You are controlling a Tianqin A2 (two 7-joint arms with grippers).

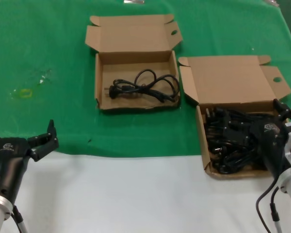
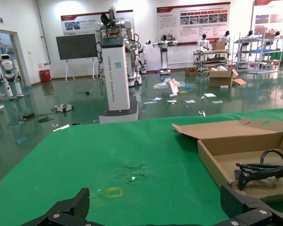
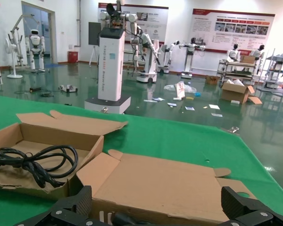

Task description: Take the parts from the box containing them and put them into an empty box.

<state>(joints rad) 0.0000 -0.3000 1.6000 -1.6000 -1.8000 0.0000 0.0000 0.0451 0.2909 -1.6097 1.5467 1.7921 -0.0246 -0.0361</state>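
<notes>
The box containing the parts sits at the right, lid open, with a pile of several black cords in it. My right gripper is open, low over that pile, holding nothing; its wrist view looks across the box's lid, with a plug just below the jaws. The other box sits at centre back and holds one cord, which also shows in the right wrist view and left wrist view. My left gripper is open and empty at the near left.
A green cloth covers the far half of the table and bare white table the near half. A small yellow mark lies on the cloth at the left. The two boxes nearly touch at their corners.
</notes>
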